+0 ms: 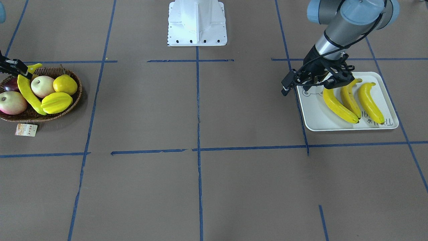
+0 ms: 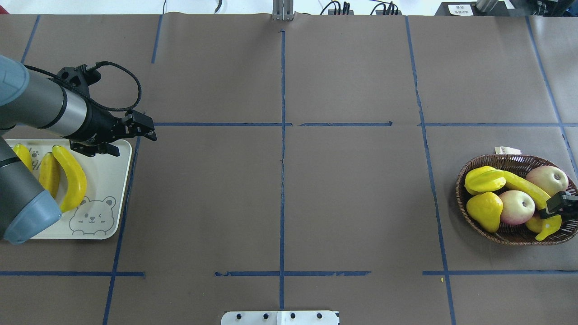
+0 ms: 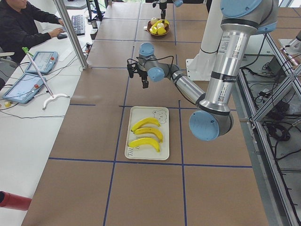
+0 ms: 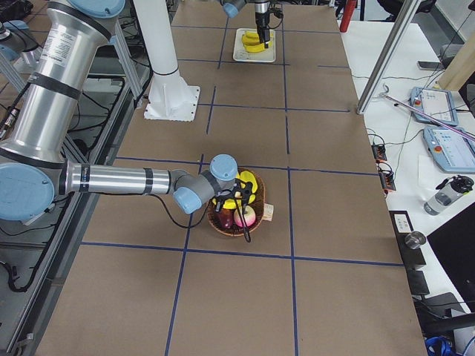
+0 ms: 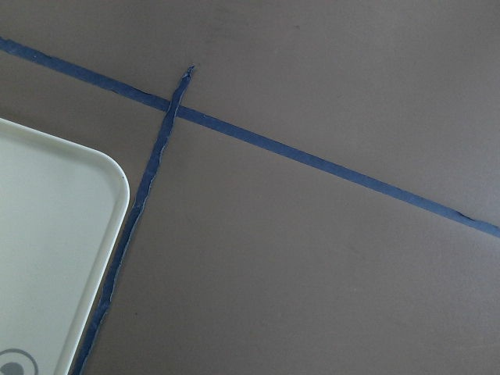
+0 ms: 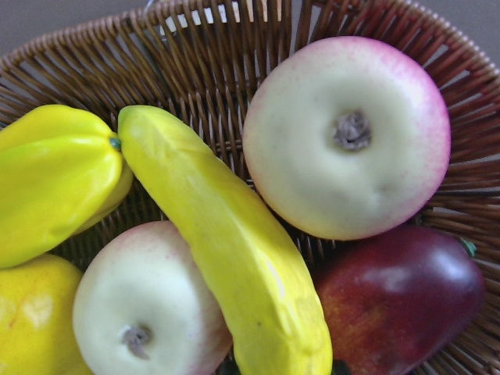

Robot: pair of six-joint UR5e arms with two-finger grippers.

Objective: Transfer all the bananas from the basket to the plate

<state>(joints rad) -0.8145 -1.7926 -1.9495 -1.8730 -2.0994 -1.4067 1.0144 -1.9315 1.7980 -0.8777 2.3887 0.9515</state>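
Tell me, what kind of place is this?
Probably a robot lab. A left arm and a right arm work over a table gridded with blue tape, and a person sits at a side desk with tablets.

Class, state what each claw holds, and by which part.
Right claw straddles the long curved yellow banana in the brown wicker basket, near one end; a firm hold cannot be told. Left claw holds nothing.

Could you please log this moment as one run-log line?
plate: three bananas | basket: last banana inside | left gripper: open, empty, over plate corner | right gripper: at last banana, grip unclear
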